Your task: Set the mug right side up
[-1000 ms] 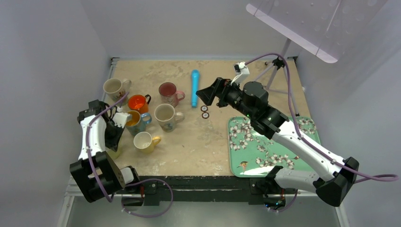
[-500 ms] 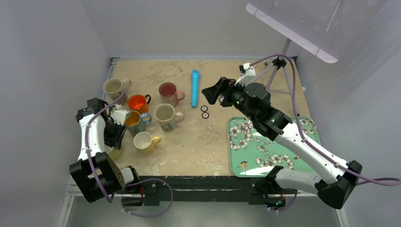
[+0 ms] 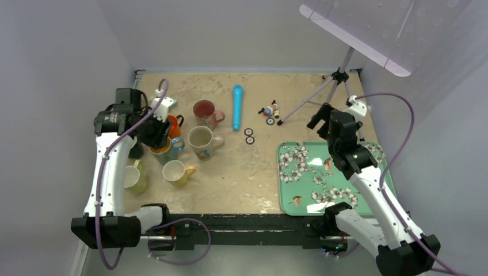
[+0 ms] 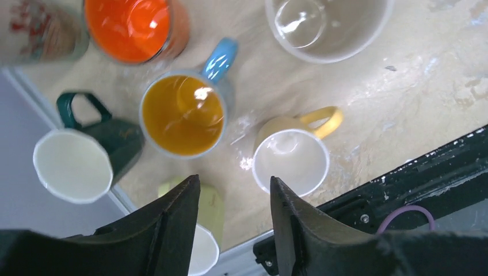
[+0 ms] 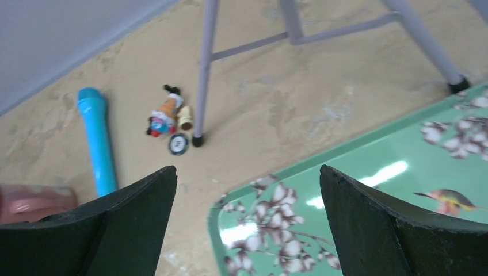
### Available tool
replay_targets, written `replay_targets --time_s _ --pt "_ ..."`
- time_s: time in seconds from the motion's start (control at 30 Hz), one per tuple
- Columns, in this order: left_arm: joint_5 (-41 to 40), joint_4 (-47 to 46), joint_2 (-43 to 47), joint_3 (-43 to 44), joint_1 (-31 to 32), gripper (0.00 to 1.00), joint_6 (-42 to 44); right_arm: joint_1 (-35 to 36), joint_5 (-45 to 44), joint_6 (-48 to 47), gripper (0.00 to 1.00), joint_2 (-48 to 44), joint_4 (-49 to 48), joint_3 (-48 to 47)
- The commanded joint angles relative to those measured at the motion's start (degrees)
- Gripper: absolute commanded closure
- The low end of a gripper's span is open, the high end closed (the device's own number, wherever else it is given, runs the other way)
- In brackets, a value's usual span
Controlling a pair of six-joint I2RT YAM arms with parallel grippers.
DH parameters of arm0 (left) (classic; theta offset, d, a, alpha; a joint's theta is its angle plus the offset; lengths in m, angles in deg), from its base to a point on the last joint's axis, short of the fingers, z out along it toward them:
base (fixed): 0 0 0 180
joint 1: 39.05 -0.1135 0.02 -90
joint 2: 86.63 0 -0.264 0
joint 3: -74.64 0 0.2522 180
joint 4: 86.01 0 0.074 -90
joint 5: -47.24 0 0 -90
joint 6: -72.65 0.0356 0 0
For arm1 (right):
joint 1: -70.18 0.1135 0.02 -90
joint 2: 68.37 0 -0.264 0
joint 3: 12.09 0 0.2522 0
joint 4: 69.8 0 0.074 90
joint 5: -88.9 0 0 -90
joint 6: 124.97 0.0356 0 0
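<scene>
Several mugs stand mouth up at the table's left: orange [image 3: 168,123], blue with a yellow inside [image 3: 163,147], beige [image 3: 199,138], pink [image 3: 204,110], yellow [image 3: 174,171], dark green [image 3: 136,151] and light green [image 3: 133,179]. I see no mug upside down. My left gripper [image 3: 154,133] is open and empty, raised above the blue mug [image 4: 183,115], with the yellow mug [image 4: 290,160] and the light green mug [image 4: 198,218] below its fingers. My right gripper [image 3: 318,119] is open and empty, far from the mugs, over the tray's back left corner.
A green flowered tray [image 3: 345,190] lies at the front right. A blue cylinder [image 3: 237,107], small toy figures [image 3: 269,109] and three discs [image 3: 249,135] lie mid-table. A tripod [image 3: 338,76] stands at the back right. A patterned cream mug [image 4: 40,29] stands by the left wall.
My left gripper has risen from the light green mug at the front left and moved back over the mug cluster. My right arm has pulled back from mid-table to the tray's back edge.
</scene>
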Motion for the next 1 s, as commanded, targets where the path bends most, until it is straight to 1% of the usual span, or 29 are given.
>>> replay_targets --time_s 0.0,0.03,0.07,0.13,0.17,0.23,0.27,0.33,0.37,0.4,0.5,0.57,0.6,0.77,0.83,0.97 --pt "-8.3 -7.4 1.2 -0.4 15.0 0.45 -6.1 -0.9 -11.3 -4.9 0.01 -9.3 -3.1 6.2" --pt "-10.2 -8.9 2.0 -1.5 18.4 0.41 -6.3 -0.8 -13.2 -6.0 0.01 -11.5 -4.6 7.7" --pt "-9.9 -10.2 2.8 -2.5 19.1 0.37 -7.3 -0.8 -14.5 -7.9 0.01 -13.8 -6.7 9.5" --pt "-6.9 -12.3 5.2 -5.0 19.3 0.33 -11.2 -0.8 -15.6 -10.9 0.01 -18.4 -11.8 14.2" --pt "-4.6 -14.3 7.9 -7.2 19.3 0.3 -12.9 -0.8 -15.6 -12.3 0.01 -20.6 -14.3 16.5" --pt "-2.8 -20.9 15.0 -15.1 19.3 0.27 -18.3 -0.8 -15.8 -15.7 0.01 -24.8 -18.4 20.2" --pt "-3.4 -24.4 19.0 -18.1 19.3 0.23 -20.8 -0.8 -16.2 -17.0 0.01 -26.8 -20.0 21.7" --pt "-8.0 -30.4 27.1 -23.7 19.3 0.09 -25.6 -0.8 -18.3 -17.7 0.01 -30.3 -21.2 23.9" --pt "-9.7 -32.7 30.6 -26.4 19.3 0.02 -26.0 -0.8 -18.9 -17.1 0.01 -32.1 -21.3 24.7" --pt "-11.6 -34.6 33.7 -29.0 19.2 0.0 -25.7 -0.8 -18.9 -17.2 0.01 -33.5 -21.2 25.5" --pt "-18.6 -38.8 40.2 -35.0 19.2 0.0 -27.3 -0.8 -17.9 -18.6 0.01 -36.5 -24.7 28.4" --pt "-21.0 -40.0 40.9 -36.2 19.2 0.0 -27.9 -0.8 -17.5 -18.6 0.01 -37.2 -25.3 29.5" --pt "-22.0 -40.3 40.8 -36.7 19.1 0.0 -29.8 -0.8 -17.4 -18.6 0.01 -37.2 -25.6 29.8" --pt "-27.2 -42.7 43.8 -40.5 18.3 0.0 -32.4 -0.8 -16.3 -19.1 0.01 -35.4 -25.8 29.1" --pt "-27.8 -43.0 44.3 -41.2 18.3 0.0 -32.8 -0.8 -15.6 -19.1 0.01 -34.4 -25.1 28.4" --pt "-26.3 -43.6 43.6 -41.7 18.3 0.0 -32.5 -0.8 -14.5 -18.9 0.01 -33.2 -24.7 28.0"
